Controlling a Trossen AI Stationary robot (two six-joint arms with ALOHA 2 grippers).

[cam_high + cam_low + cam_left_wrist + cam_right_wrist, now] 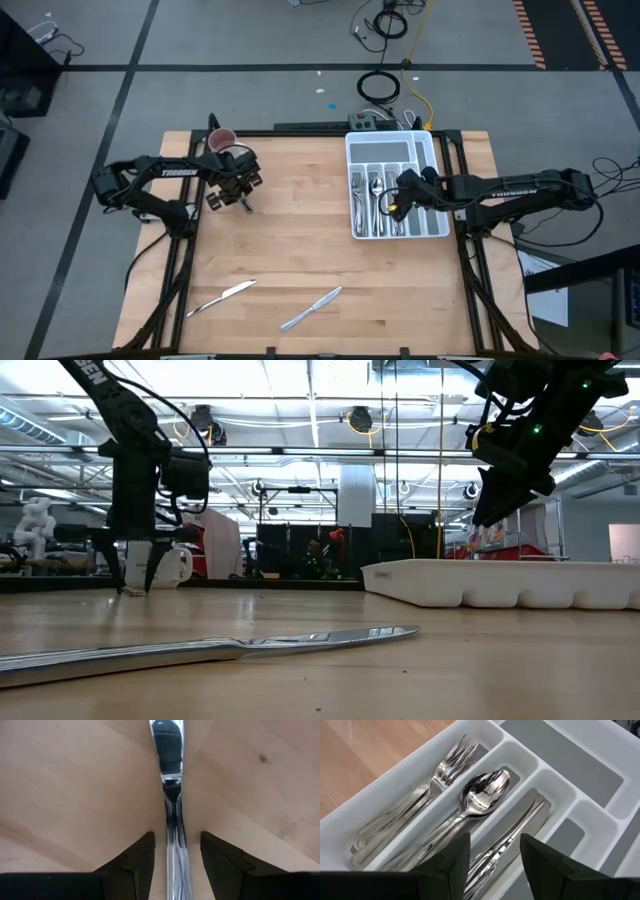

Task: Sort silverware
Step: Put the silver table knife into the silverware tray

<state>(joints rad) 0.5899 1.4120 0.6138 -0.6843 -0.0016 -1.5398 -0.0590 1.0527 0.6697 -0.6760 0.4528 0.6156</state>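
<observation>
The left tool (233, 193) is hanging low over the worktop (300, 260) near its far left corner, just in front of the white mug (222, 141). Its fingers (135, 865) are standing spread, one on each side of a knife (172, 820) that is lying flat on the wood between them; whether the pads are touching the metal is hard to judge, but they appear to be just clear of it.

The right tool (392, 200) is hovering above the white tray (432, 190), which is sitting against the worktop's far right edge. Its fingers (447, 865) are also parted and holding nothing. Directly below it, the tray's long compartments are holding sorted silverware: a stack of forks (420, 800) in the slot nearest the tray's outer wall, spoons (480, 795) in the next, and knives (515, 830) in the one after.

Two more knives are lying loose near the worktop's front edge, well apart from both arms: one (222, 297) toward the left, the other (311, 308) near the middle.
</observation>
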